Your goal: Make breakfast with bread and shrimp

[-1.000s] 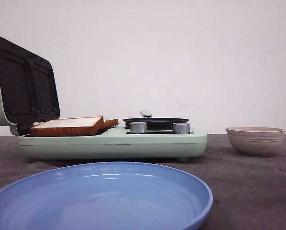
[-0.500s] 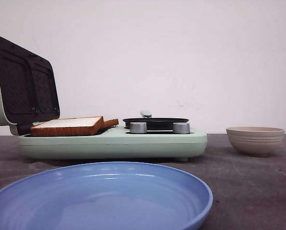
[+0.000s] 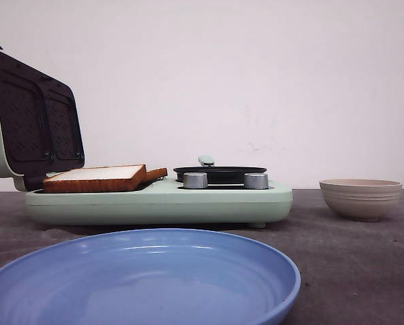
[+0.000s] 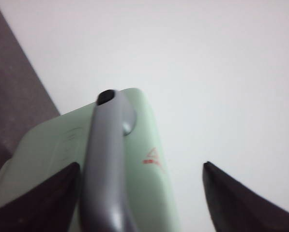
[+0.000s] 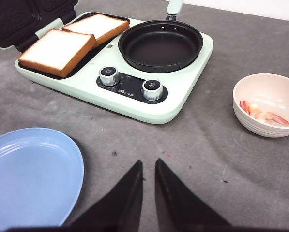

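Note:
Two slices of bread (image 5: 57, 50) (image 5: 98, 26) lie side by side on the grill plate of a mint-green sandwich maker (image 5: 183, 101); both slices show in the front view. Its lid (image 3: 32, 122) stands open. Pink-orange shrimp (image 5: 263, 115) lie in a beige bowl (image 5: 260, 129) to the right. My left gripper (image 4: 141, 165) is open at the back of the lid, with the grey lid handle (image 4: 108, 159) between its fingers, close to one of them. My right gripper (image 5: 148, 162) hovers shut and empty over the table in front of the appliance.
A black frying pan (image 5: 159, 46) sits on the appliance's right half, behind two silver knobs (image 5: 109, 75) (image 5: 152, 88). An empty blue plate (image 5: 28, 169) lies at the front left. A white wall stands behind the grey table.
A small dark tip has come into the front view's upper left edge, just above the open lid. The bread, pan, bowl and plate have not moved.

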`<state>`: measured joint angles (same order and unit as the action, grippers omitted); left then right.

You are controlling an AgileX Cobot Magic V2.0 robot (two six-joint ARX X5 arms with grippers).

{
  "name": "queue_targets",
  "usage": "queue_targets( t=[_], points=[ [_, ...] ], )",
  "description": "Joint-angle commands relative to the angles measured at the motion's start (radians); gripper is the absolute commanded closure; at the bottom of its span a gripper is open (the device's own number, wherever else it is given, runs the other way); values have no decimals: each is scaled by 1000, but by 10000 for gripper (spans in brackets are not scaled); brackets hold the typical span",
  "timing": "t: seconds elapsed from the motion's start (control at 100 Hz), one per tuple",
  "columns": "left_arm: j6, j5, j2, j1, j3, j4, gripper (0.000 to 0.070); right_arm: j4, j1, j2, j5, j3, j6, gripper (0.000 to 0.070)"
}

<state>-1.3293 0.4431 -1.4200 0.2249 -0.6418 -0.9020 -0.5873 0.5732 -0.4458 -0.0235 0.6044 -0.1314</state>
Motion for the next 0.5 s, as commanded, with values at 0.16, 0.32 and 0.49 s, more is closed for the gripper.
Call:
queue_targets(
  t=[0.16, 0.32, 0.49],
  points=[
    [31, 25, -14, 3, -10, 19, 435, 10, 6, -3, -3, 3, -11, 661],
    [31, 34, -14, 3, -10, 19, 571, 10, 6, -3, -3, 3, -11, 661],
    [43, 55, -14, 3, -10, 16, 699, 10, 6, -3, -3, 3, -11, 661]
  ],
)
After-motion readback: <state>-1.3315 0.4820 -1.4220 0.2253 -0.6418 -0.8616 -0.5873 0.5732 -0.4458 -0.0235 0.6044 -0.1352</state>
